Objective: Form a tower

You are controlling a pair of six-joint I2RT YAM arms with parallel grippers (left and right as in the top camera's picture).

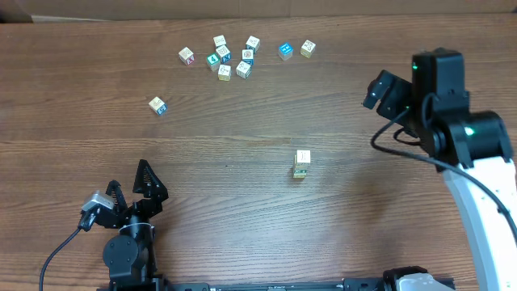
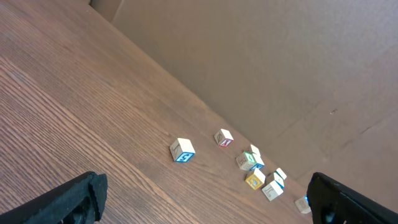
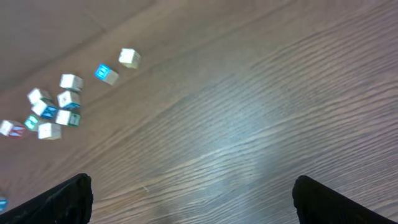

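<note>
Wood-grain table (image 1: 242, 210), seen from overhead, with the tower (image 1: 301, 164) standing upright right of centre. It is one cube wide and apparently two high, with a cream top face; the exact count cannot be told. Loose cubes (image 1: 230, 56) are scattered along the far edge, and a lone cube (image 1: 157, 105) lies apart on the left. The left gripper (image 1: 129, 179) is seen near the front edge, jaws spread wide and nothing held. The right gripper (image 1: 378, 90) hangs over the right side, likewise spread and empty, as its wrist view shows. Both are well apart from the tower.

The step in hand is judged to be the fetching of another cube. A loose cube is to be approached, pinched squarely, carried over and lowered flush onto the cream face without the stack being nudged.

The surface is dark brown and matt, with a faint sheen in the right wrist view. The far side is closed off by a plain cardboard wall (image 2: 261, 62).
</note>
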